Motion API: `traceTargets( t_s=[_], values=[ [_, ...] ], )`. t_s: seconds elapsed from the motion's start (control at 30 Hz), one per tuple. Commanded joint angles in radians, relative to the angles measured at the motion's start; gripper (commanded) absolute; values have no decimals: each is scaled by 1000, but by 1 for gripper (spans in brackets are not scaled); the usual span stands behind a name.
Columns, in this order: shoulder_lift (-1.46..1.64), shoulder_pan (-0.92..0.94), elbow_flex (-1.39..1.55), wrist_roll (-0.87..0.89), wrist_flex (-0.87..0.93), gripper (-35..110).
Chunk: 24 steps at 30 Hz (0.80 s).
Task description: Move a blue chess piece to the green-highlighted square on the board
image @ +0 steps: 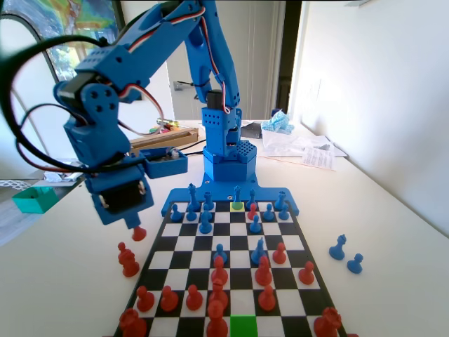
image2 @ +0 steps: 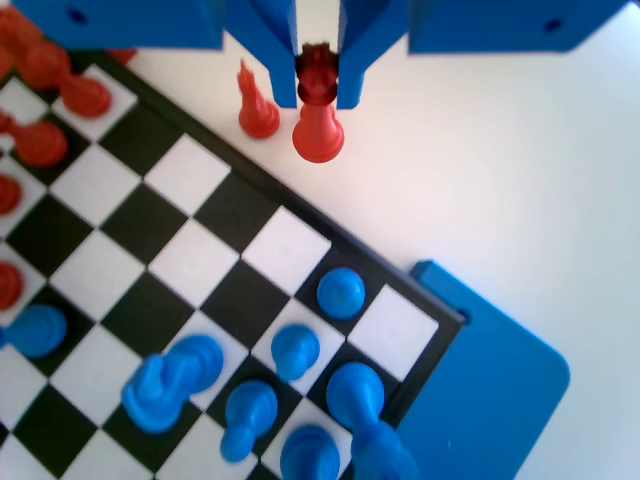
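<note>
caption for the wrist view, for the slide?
Gripper shut on a red crowned piece, held over bare table beside the board.

Fixed view low along the board (image: 231, 246), wrist view overhead, close

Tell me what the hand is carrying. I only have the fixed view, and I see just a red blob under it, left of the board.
Observer: In the wrist view the hand is shut on a red crowned piece, gripped at its crown.
Operator: Is it over the board?
Observer: No, it is over bare table, just past the black rim of the board.
Operator: Anything close by?
Observer: A slim red piece stands on the table just left of it in the wrist view, apart from the jaws.
</note>
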Motion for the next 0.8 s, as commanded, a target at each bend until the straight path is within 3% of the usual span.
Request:
traceTargets(
  t_s=[0.0,0.77],
  values=[
    [35,0,18,-8,-25,1],
    [-29,-11,38,-17,-124,1]
  ],
)
